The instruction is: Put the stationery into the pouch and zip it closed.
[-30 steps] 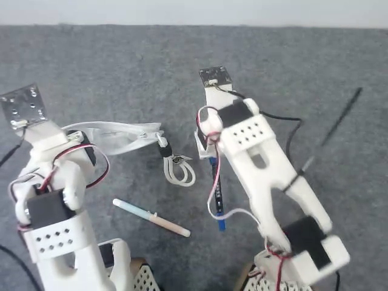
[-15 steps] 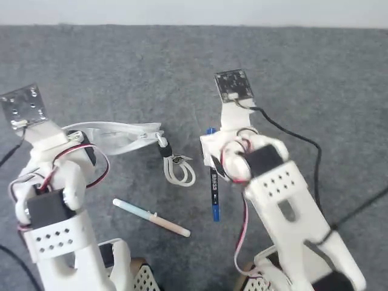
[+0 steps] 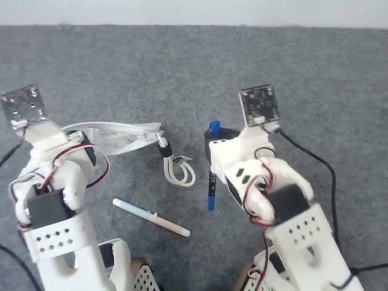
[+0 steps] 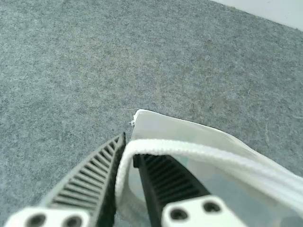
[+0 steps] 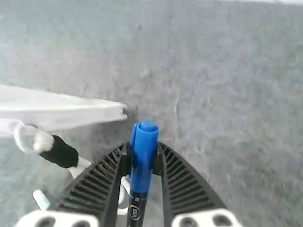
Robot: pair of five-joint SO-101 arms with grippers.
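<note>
Over on the left, the left hand point(image 4: 130, 150) is pinched narrow on the pouch point(image 4: 208, 146). Its own camera gives the close look: two ribbed black fingers point(image 4: 165, 182) with the pouch's white rim squeezed between them. From above, that grip is tucked under the arm's wrist, but the high view lays out the rest. The translucent pouch point(image 3: 115, 136) stretches from the raised hand over the grey desk point(image 3: 121, 66) towards the middle. The zip pull cord point(image 3: 180, 173), a white loop on a black toggle, trails off the pouch's end.

Now the right side. The right hand point(image 5: 142, 150) is closed on the blue pen point(image 5: 144, 135), the capped end poking out just past the fingertips. The wrist camera also looks across to the pouch's corner point(image 5: 57, 111) and the toggle of the cord point(image 5: 59, 153), near but apart from the pen.

The high view adds the pen's length. The cap point(image 3: 213, 127) sits beyond the hand point(image 3: 212, 148), and the dark barrel point(image 3: 211, 188) runs back towards the arm's base, just beside the cord loop. Whether its far end touches the desk, I can't tell.

A pastel pen point(image 3: 151, 217), pale blue and peach, lies slanted on the desk between the two arms. The right wrist camera catches its pale tip point(image 5: 41, 198).
</note>
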